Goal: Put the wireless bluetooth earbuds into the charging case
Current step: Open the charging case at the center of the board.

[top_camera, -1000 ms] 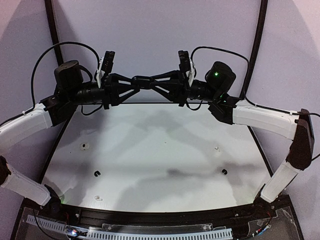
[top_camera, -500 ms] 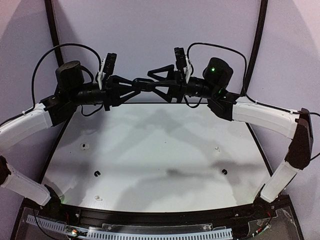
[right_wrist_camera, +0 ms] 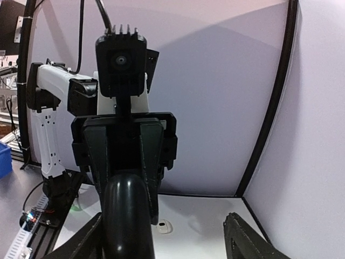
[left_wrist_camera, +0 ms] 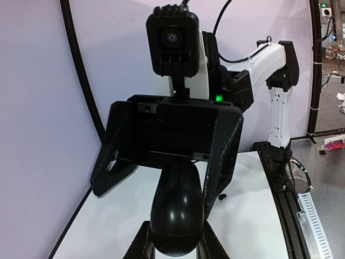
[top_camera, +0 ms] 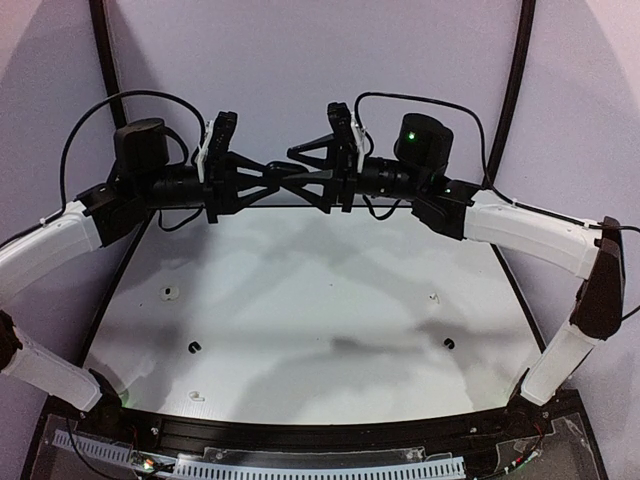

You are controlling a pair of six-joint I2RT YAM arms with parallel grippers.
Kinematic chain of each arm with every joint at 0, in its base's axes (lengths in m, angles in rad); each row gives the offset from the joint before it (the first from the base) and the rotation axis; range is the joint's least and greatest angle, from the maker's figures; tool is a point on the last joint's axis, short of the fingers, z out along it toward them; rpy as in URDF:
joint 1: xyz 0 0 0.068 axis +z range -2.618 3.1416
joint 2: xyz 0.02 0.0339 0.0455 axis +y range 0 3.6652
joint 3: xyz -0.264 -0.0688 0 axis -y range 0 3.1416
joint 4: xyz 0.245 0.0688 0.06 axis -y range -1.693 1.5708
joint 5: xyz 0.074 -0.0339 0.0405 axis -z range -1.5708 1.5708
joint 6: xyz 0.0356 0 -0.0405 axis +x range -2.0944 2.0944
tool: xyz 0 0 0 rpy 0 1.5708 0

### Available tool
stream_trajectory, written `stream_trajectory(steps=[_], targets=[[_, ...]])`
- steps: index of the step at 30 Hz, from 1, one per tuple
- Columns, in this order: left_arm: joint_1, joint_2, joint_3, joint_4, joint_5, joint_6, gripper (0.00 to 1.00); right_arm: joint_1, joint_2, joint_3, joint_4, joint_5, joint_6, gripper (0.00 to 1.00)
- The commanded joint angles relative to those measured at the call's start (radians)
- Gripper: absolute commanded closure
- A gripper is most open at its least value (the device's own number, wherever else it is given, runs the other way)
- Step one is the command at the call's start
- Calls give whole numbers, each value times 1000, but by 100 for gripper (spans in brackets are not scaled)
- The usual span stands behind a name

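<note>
My left gripper (top_camera: 277, 180) is shut on a glossy black oval charging case (left_wrist_camera: 178, 208), held high over the far edge of the table; its tip (left_wrist_camera: 175, 245) shows in the left wrist view. My right gripper (top_camera: 297, 172) faces it, open wide, with the case's other end (right_wrist_camera: 129, 216) between its jaws, close to the left finger (right_wrist_camera: 83, 240). Tiny earbuds lie on the white table (top_camera: 320, 300): white ones at the left (top_camera: 170, 293) and right (top_camera: 434, 297), black ones at the left (top_camera: 193, 346) and right (top_camera: 448, 343). One white bud (right_wrist_camera: 163, 226) and one black bud (left_wrist_camera: 222, 197) show in the wrist views.
A small pale object (top_camera: 197, 396) lies near the table's front left edge. Purple walls stand behind and beside the table. A white cable track (top_camera: 300, 462) runs along the near edge between the arm bases.
My right gripper has opened and moved left, so its jaws now stand around the case's end. My left gripper has sunk slightly, still holding the case.
</note>
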Motion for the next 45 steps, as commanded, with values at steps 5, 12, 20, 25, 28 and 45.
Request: stream_trajectory(steps=[5,12,20,25,28,45], targets=[[-6,2,52,-132,62,170,99,4,12,43,-44,68,-6,40],[-6,23,75,-281,46,326,99,-19,12,73,-32,15,51,44],[-6,30,96,-318,34,350,99,-29,14,65,-20,2,66,45],[-6,29,98,-304,53,320,99,-36,23,59,-34,10,78,47],[-5,26,96,-288,49,304,99,-39,25,55,-35,5,76,48],[14,14,-56,0,70,-170,99,-71,68,103,-15,-183,201,35]])
